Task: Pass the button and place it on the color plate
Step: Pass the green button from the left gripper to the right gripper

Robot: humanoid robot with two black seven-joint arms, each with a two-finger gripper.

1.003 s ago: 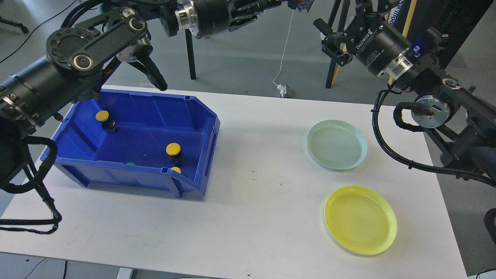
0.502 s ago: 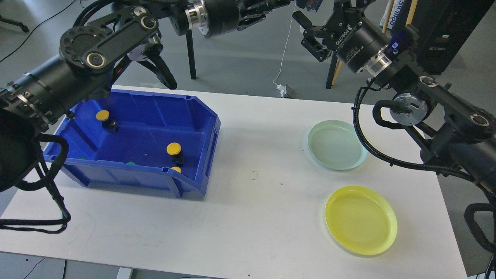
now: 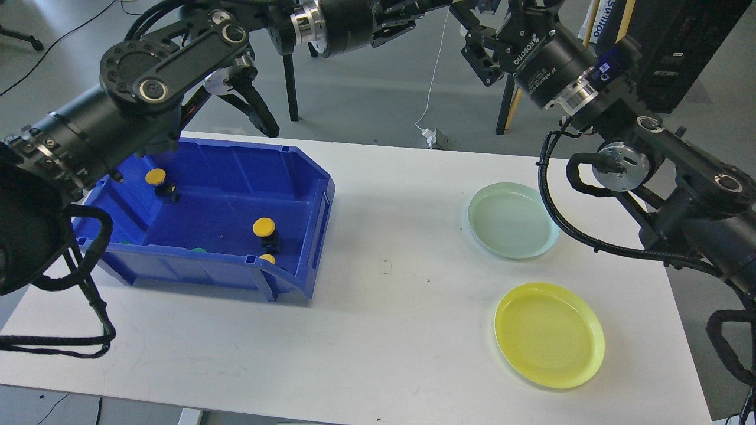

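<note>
Yellow-capped buttons sit in the blue bin (image 3: pixel 322 200): one at the back left (image 3: pixel 156 176), one at the front right (image 3: pixel 264 226), and one (image 3: pixel 268 258) half hidden by the front wall. My left gripper (image 3: pixel 440 5) reaches to the top edge of the view, where its fingertips are cut off. My right gripper (image 3: pixel 476 42) is high above the table's far edge, right beside the left one, with its fingers spread. A small bluish bit (image 3: pixel 486 5) shows between them at the top edge. A pale green plate (image 3: pixel 512 219) and a yellow plate (image 3: pixel 549 334) lie empty on the right.
The white table (image 3: pixel 390 307) carries the bin on the left and both plates on the right. Two green caps (image 3: pixel 199 249) peek above the bin's front wall. Black stand legs (image 3: pixel 289 82) and a white cable (image 3: pixel 434 77) are behind the table.
My right gripper has swung left and up, close to the left gripper at the top edge. My left arm has shifted slightly right. Buttons and plates have not moved.
</note>
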